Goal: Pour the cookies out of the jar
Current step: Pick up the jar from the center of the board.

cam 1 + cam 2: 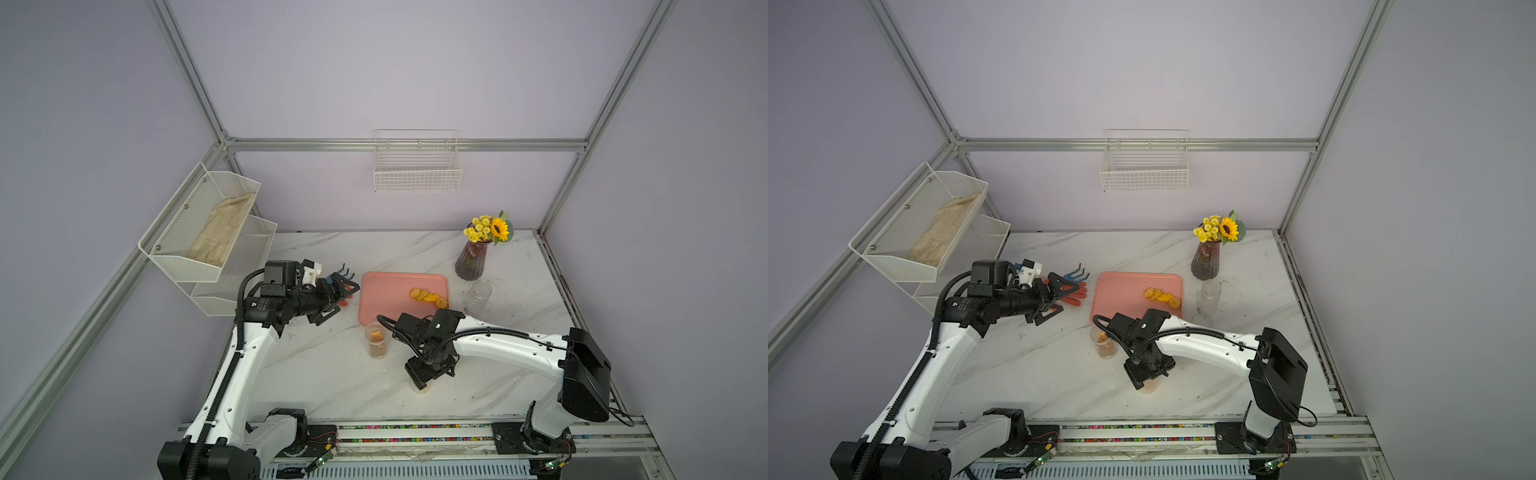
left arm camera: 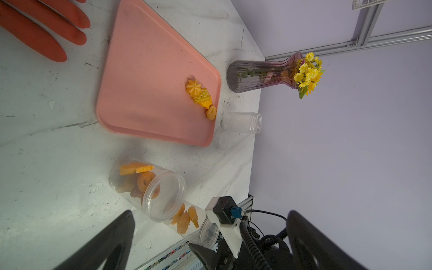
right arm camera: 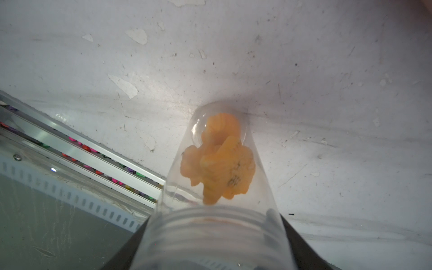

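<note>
In a top view, right arm [image 1: 498, 345] folds down by the tabletop's [image 1: 332, 374] front edge, right gripper [image 1: 424, 375] atop a clear plastic jar [image 1: 419, 389]; left arm [image 1: 249, 353] stretches level, left gripper [image 1: 338, 301] spread wide. Right wrist: jaws pinch the jar's neck, orange-yellow cookies [image 3: 217, 161] inside.

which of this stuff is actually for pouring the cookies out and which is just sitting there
For the job:
jar of cookies, between the right gripper fingers
second cookie jar, lid off
pink tray with loose cookies on it

Just lying about:
empty jar
vase of flowers
orange glove
blue rake
wire basket
mesh shelf
</note>
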Motion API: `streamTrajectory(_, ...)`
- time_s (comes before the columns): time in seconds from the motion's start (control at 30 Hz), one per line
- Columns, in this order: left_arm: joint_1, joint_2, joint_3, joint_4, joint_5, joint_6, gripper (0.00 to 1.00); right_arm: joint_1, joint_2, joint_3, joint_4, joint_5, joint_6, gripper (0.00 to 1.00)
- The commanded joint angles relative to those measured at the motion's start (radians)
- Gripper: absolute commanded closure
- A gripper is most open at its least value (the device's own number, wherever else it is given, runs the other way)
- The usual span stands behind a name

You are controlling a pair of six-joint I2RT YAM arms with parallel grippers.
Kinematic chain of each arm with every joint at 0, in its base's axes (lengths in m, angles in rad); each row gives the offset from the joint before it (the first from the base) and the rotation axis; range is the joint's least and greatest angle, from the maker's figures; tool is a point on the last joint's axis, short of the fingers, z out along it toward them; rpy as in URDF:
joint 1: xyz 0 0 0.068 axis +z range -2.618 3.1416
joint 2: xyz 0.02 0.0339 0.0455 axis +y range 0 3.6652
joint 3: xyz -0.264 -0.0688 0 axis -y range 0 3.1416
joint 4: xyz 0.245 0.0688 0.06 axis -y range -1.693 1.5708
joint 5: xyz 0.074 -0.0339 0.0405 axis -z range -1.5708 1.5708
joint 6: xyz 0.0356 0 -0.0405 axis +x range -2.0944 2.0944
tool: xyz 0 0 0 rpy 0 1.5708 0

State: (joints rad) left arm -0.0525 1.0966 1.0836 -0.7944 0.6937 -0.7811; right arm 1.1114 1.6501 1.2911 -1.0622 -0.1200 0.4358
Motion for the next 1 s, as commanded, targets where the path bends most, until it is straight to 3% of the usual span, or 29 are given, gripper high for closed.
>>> streamTrajectory(0.0,0.005,-0.017,-0.029,0.015,0.006,0.020,0.00,0.005,0.003,-0.003,-0.033,-0.002,0.005,0.34)
streamTrajectory(0.37,0.005,-0.016,-0.022,0.014,0.002,0.019,0.00,0.000,-0.010,0.047,-0.061,0.011,0.012,0.39)
streamTrajectory(0.5,0.005,-0.016,-0.016,0.012,0.003,0.020,0.00,-0.046,-0.027,0.090,-0.065,-0.018,-0.004,0.40)
streamTrajectory(0.8,0.006,-0.005,0.020,0.017,0.036,0.013,0.00,-0.360,-0.048,0.290,-0.054,-0.242,-0.092,0.42)
streamTrajectory(0.97,0.006,0.022,0.036,0.103,0.108,-0.052,0.00,-0.530,-0.013,0.396,0.103,-0.450,-0.052,0.43)
